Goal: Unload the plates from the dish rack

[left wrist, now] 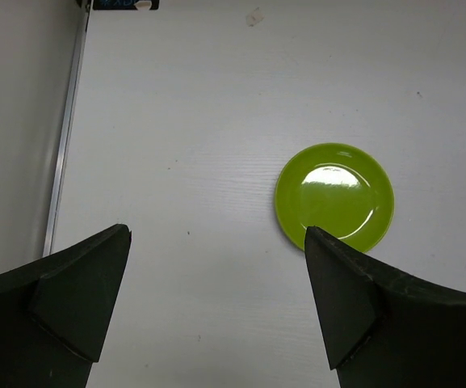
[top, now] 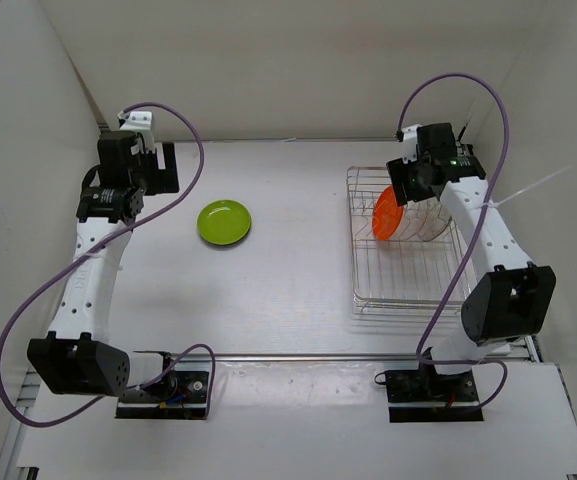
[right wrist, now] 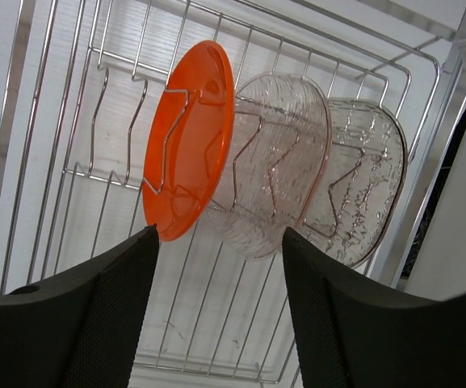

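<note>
The silver wire dish rack (top: 398, 290) stands on the right of the table. An orange plate (top: 386, 216) stands on edge in it, with two clear glassy plates (top: 423, 222) behind it. In the right wrist view the orange plate (right wrist: 191, 139) and the clear plates (right wrist: 281, 174) (right wrist: 362, 182) lean in the rack's wire slots (right wrist: 216, 339). My right gripper (top: 400, 188) (right wrist: 220, 242) is open and empty just above them. A lime green plate (top: 224, 222) (left wrist: 334, 196) lies flat on the table. My left gripper (top: 158, 168) (left wrist: 216, 242) is open and empty, to its left. The black plate is out of view.
White walls enclose the table on the left, back and right. A metal rail (top: 368, 356) runs along the near edge. Purple cables loop over both arms.
</note>
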